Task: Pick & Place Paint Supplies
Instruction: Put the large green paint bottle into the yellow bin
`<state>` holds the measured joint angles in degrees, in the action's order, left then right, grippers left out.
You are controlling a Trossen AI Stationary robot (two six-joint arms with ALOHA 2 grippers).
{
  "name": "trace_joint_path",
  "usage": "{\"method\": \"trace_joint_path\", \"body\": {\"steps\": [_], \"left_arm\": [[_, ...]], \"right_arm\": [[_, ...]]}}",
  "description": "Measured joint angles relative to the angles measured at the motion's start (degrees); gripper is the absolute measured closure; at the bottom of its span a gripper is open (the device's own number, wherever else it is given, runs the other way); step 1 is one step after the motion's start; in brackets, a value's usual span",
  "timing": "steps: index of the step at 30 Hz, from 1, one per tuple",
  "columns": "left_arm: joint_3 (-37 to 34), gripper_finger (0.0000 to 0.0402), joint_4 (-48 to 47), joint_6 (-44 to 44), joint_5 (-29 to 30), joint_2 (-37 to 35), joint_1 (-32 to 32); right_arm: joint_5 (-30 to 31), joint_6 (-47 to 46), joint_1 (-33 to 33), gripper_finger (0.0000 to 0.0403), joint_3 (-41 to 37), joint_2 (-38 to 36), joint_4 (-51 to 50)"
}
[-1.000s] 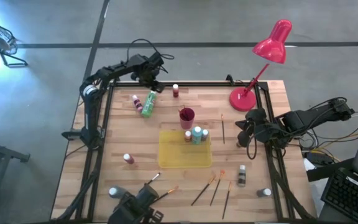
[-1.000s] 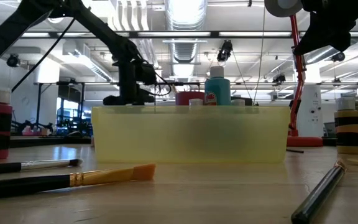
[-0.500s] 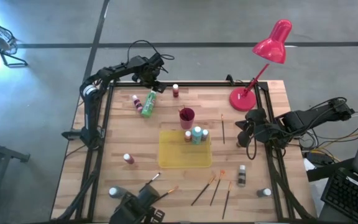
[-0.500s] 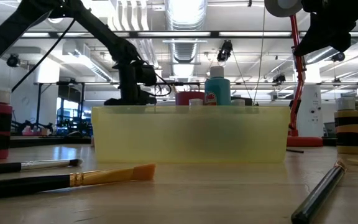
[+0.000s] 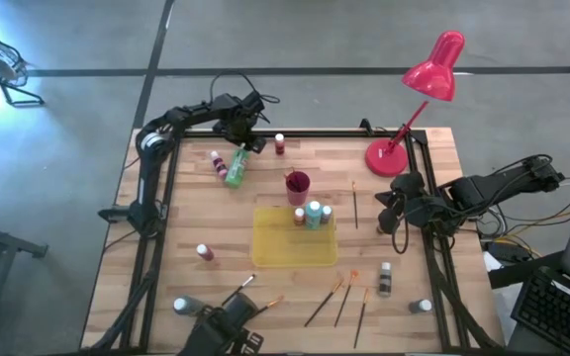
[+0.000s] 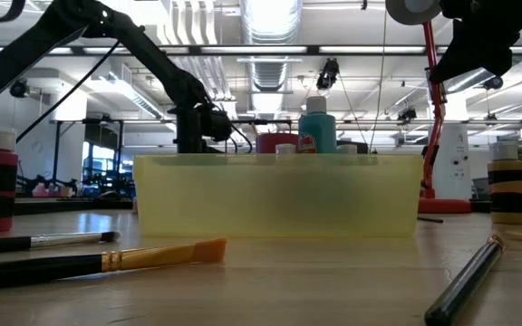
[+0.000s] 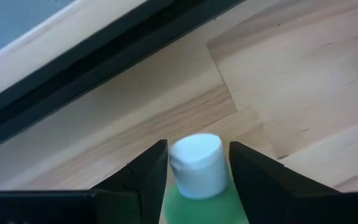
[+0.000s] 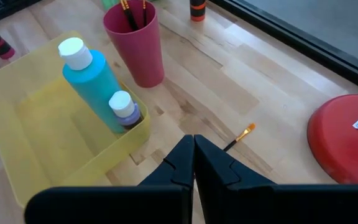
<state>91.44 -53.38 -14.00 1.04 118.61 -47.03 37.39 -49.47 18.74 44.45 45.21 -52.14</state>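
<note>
A green paint bottle (image 5: 234, 170) with a white cap lies on its side at the table's far left. My left gripper (image 5: 244, 141) is at its cap end. In the left wrist view the open gripper (image 7: 197, 146) has one finger on each side of the white cap (image 7: 196, 163). My right gripper (image 5: 392, 206) waits at the table's right side, shut and empty (image 8: 194, 142). A light-blue bottle (image 5: 313, 213) and a small bottle (image 8: 124, 107) stand in the yellow tray (image 5: 290, 255). Several bottles and brushes lie about the table. My left gripper's fingers (image 7: 149, 171) stand on either side of the green bottle's white cap (image 7: 196, 163), across the bottle and pointing almost straight down. I cannot tell whether they touch it. The bottle lies on the table.
A magenta cup (image 5: 297, 183) with brushes stands beyond the tray. A red lamp's base (image 5: 386, 156) is at the far right. Small bottles are at the far edge (image 5: 279, 143), far left (image 5: 216, 160), near left (image 5: 204, 252) and near right (image 5: 385, 278). Brushes (image 5: 342, 300) lie near the front.
My left gripper has moved down a little toward the table, at the green bottle's cap end.
</note>
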Motion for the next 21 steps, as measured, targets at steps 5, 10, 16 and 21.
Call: {"method": "trace_joint_path", "body": {"steps": [5, 10, 16, 21], "left_arm": [[0.00, 0.0225, 0.03, 1.14, 0.04, 0.94, 0.02], [0.00, 0.0258, 0.15, 1.57, -0.07, 1.02, 0.02], [0.00, 0.0278, -0.06, 1.90, -0.14, 1.02, 0.07], [0.00, 0.0278, -0.21, 1.92, -2.32, 0.63, 0.09]], "right_arm": [[0.00, 0.01, 0.00, 0.0394, 0.00, 0.00, -0.04], [0.00, 0.02, -0.02, 0.0394, 0.00, 0.00, -0.13], [0.00, 0.02, 0.00, 0.0394, 0.00, 0.00, -0.15], [0.00, 0.02, 0.00, 0.0394, 0.00, 0.00, -0.32]]}}
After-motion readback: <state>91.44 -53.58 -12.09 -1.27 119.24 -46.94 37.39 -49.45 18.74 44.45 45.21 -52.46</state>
